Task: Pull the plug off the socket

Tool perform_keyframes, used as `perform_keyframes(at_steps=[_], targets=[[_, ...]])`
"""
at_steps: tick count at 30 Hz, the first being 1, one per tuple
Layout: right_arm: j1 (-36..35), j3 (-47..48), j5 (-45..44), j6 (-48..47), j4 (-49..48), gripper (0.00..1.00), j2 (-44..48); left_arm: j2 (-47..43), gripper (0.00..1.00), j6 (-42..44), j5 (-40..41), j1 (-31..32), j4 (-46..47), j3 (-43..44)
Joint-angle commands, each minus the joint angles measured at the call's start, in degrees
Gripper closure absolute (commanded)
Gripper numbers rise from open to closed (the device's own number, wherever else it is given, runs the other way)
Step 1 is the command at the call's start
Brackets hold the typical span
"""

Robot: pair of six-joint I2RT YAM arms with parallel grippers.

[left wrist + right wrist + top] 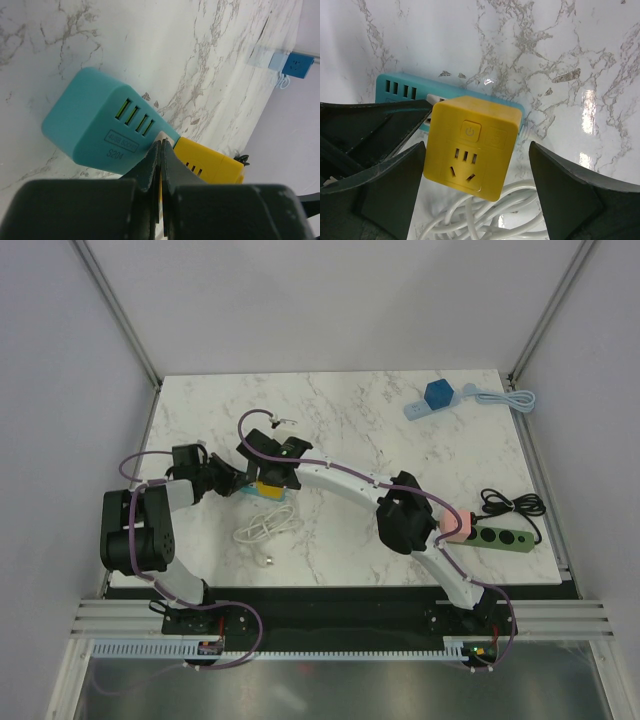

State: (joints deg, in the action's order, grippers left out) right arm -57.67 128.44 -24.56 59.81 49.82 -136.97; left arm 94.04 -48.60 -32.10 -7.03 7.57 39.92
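A yellow cube plug (472, 145) sits on a teal USB socket block (402, 90) on the marble table. In the left wrist view the teal block (100, 125) lies left of the yellow cube (210, 162). My right gripper (476, 150) is open, with one finger on each side of the yellow cube and not touching it. My left gripper (161, 145) is shut, its tips resting at the white seam between the teal block and the cube. In the top view both grippers, left (238, 480) and right (272, 472), meet over the cube (268, 490).
A coiled white cable (265, 525) lies just in front of the cube. A green power strip (503, 537) with a pink plug (455, 528) and a black cable (515, 503) lies at the right. A light blue strip with a blue cube (436, 395) lies far right.
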Motion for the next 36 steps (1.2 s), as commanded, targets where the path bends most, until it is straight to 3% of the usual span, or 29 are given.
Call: perform_keyframes(at_steps=[1,16,22,23,27,28,32,36], targets=[[-0.51,2.43,-1.9,0.3,-0.08,0.08,-1.46,1.23,0.98,1.57,4.5,0.0,-5.28,0.33],[-0.95,4.8,-1.46,0.66,-0.52,0.25,-3.57,-0.08,0.98,3.25,8.36,0.7,-9.51,0.24],[-1.04,5.24,-1.9,-0.22,-0.52,0.46,-3.48,-0.61,0.98,2.72,10.12,0.96,-10.03,-0.28],[-1.13,5.5,-1.99,-0.31,-0.52,0.54,-3.57,-0.44,0.98,2.81,10.39,0.88,-10.38,-0.28],[-1.39,6.38,-3.3,-1.18,-0.43,0.7,-3.13,-0.96,0.98,3.6,13.89,2.89,-12.58,0.42],[-1.57,6.56,-3.65,-1.36,-0.25,0.8,-3.13,-0.96,0.98,3.95,14.77,3.42,-13.98,0.94],[-1.74,7.08,-4.18,-1.36,-0.25,1.0,-2.6,-0.88,0.98,4.92,16.98,5.18,-15.48,1.74],[-1.66,8.14,-3.83,-1.63,-0.16,1.0,-2.69,-0.7,0.98,5.36,19.0,5.97,-17.06,2.35]])
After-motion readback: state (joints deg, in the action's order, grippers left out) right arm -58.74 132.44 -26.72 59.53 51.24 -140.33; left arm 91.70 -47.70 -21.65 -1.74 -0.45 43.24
